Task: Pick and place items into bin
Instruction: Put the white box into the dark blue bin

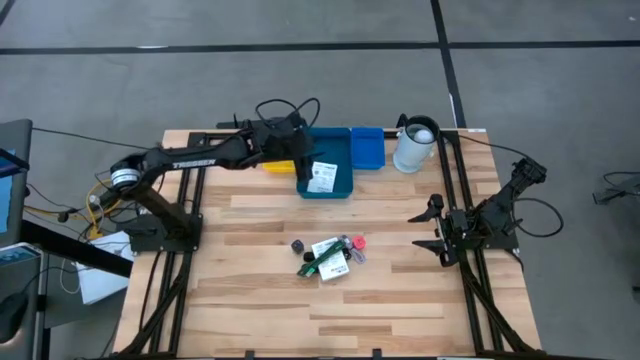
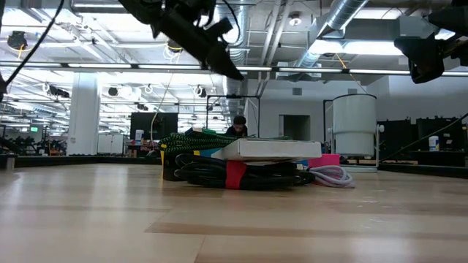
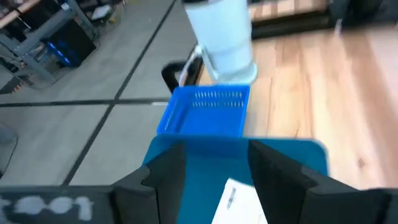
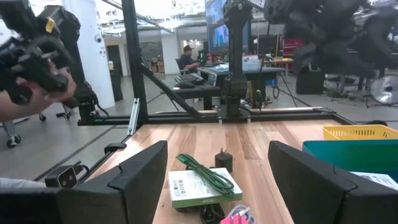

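Observation:
My left gripper (image 1: pixel 303 168) is open and empty above the left part of the teal bin (image 1: pixel 338 152). In the left wrist view its fingers (image 3: pixel 217 177) stand over a white printed card (image 3: pixel 239 202) that lies flat on the bin's floor (image 1: pixel 322 177). The other items lie in a pile at the table's middle (image 1: pixel 330 257): a white packet with a green cable on it (image 4: pixel 199 183), a pink round piece (image 1: pixel 358 242), a black-and-red cable (image 2: pixel 234 174) and a small dark bit (image 1: pixel 297 245). My right gripper (image 1: pixel 432 226) is open and empty, right of the pile.
A smaller blue basket (image 1: pixel 367 147) stands against the bin's right side, with a white jug (image 1: pixel 415 145) to its right at the far edge. A yellow basket (image 1: pixel 278 165) is left of the bin. Black frame rails (image 1: pixel 455 170) run along both table sides.

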`<state>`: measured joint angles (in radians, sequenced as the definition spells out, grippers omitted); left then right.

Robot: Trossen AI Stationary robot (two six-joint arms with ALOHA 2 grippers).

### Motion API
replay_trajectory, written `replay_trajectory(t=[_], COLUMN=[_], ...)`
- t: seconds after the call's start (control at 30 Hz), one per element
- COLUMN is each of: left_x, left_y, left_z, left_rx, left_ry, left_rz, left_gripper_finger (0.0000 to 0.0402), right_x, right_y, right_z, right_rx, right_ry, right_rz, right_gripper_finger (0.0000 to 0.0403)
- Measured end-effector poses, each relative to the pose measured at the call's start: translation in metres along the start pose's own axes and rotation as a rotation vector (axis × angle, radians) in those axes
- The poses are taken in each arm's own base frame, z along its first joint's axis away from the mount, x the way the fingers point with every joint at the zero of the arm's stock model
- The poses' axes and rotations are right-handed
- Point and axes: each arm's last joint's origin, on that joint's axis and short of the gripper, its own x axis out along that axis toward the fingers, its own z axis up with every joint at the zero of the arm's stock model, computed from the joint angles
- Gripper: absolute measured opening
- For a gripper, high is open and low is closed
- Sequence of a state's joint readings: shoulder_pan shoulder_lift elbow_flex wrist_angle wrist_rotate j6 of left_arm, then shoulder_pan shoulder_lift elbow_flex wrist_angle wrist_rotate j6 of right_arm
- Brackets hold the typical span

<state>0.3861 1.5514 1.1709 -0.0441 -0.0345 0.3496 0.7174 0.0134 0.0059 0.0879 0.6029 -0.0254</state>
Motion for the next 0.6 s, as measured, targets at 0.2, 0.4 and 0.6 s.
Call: replay_trajectory(t=[0.2, 0.4, 0.6], left_x=[-0.035, -0.065, -0.085], left_y=[-0.018, -0.065, -0.122], left_z=[0.029, 0.051, 0.058], left_rx=[-0.086, -0.117, -0.119], left_ry=[-0.125, -0.236, -0.213], left_rz=[-0.074, -0.438, -0.703], left_gripper_finger=[0.0165, 0.0165, 0.0164], right_x=[0.0, 0.0, 0.0], right_y=[0.0, 0.0, 0.0], right_z=[0.0, 0.0, 0.0], right_rx=[-0.001, -0.001, -0.001], right_ry=[0.001, 0.001, 0.001], right_rz=[0.0, 0.0, 0.0], right_gripper_finger=[0.0276, 0.0276, 0.0276])
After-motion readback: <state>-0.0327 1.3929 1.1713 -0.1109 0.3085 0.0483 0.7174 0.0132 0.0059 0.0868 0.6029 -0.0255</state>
